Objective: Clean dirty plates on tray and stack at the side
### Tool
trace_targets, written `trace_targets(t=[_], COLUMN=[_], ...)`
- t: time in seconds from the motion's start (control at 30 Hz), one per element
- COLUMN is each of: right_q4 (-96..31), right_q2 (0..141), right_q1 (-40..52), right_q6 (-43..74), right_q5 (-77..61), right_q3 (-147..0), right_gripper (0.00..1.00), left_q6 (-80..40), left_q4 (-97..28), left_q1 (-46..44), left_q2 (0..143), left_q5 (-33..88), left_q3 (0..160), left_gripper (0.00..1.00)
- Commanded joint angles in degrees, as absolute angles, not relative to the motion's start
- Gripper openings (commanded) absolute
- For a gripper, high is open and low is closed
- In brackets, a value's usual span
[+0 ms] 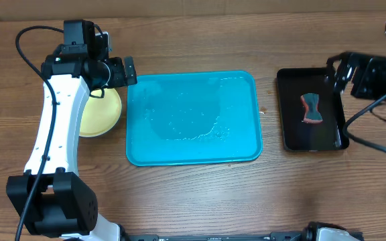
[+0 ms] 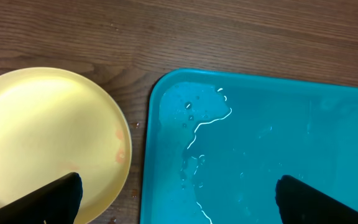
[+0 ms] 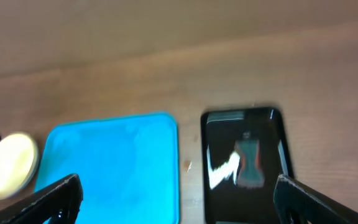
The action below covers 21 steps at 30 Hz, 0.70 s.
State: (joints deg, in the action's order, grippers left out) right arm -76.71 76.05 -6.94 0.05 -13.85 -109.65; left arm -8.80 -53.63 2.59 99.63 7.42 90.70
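Note:
The turquoise tray point(image 1: 193, 150) lies mid-table, wet, with water streaks and no plates on it; it also shows in the left wrist view point(image 2: 266, 124) and the right wrist view point(image 3: 110, 162). A pale yellow plate point(image 1: 102, 114) lies on the table just left of the tray, partly under my left arm. Its rim carries a faint reddish mark in the left wrist view point(image 2: 48, 130). Whether other plates lie under it is hidden; no light blue plate shows. My left gripper point(image 1: 127, 71) point(image 2: 179, 199) is open and empty above the tray's far left corner. My right gripper point(image 1: 337, 72) point(image 3: 179, 199) is open and empty, raised at the far right.
A narrow black tray point(image 1: 288, 110) point(image 3: 219, 180) stands right of the turquoise tray and holds a grey-and-red sponge point(image 1: 311, 109) point(image 3: 250, 165). A small speck lies on the wood between the trays.

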Motion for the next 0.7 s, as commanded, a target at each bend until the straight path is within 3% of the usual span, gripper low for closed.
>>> trace_targets(t=[0.0, 0.2, 0.67], right_q4=[-70.04, -52.62, -12.82], right_q2=[69.56, 57.36, 21.87], right_q1=[-2.79, 1.76, 2.15], right_q6=[0.27, 0.25, 3.27], right_q5=[-7.60, -1.34, -1.41], right_q3=[-105.12, -87.74, -31.38], right_gripper=[1.00, 1.00, 1.00], left_q6=[-8.56, -8.56, -8.56], left_q4=[-53.56, -53.56, -53.56], left_q1=[2.22, 2.22, 2.22], left_q2=[99.63, 99.63, 99.63], left_q5=[7.05, 7.03, 7.05], left_q3=[91.64, 91.64, 91.64], left_gripper=[1.00, 1.00, 1.00])
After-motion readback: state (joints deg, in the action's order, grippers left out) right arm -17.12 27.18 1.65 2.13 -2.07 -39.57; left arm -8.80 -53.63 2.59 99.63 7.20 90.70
